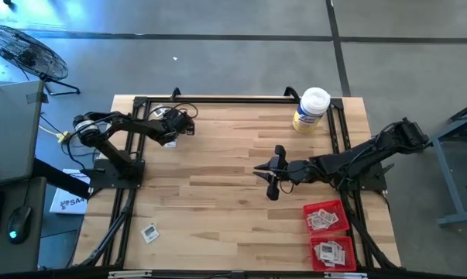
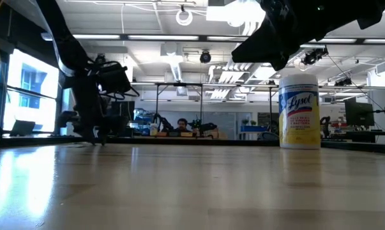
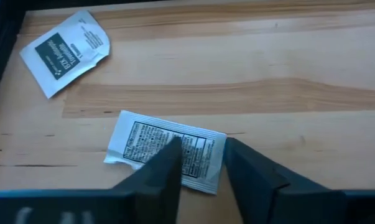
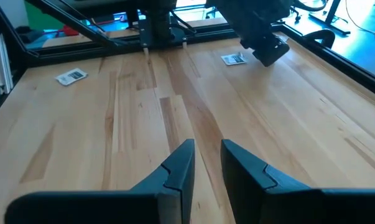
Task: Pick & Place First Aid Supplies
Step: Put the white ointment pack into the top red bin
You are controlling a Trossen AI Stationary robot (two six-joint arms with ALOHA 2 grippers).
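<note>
Pale wooden tabletop carries the work. At its far left edge, the left gripper straddles a packet, fingers narrowing but not yet gripping. Next it likely needs clamping and lifting. Right gripper waits mid-table, fingers narrow, holding nothing.

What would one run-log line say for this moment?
left gripper: over packet, fingers straddling it, not gripped | right gripper: mid-table, empty | red trays: hold packets

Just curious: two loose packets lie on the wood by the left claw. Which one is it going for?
The packet printed side up right under the left gripper, whose fingers straddle its edge. The other packet lies apart, crumpled, nearer the table's black frame.
</note>
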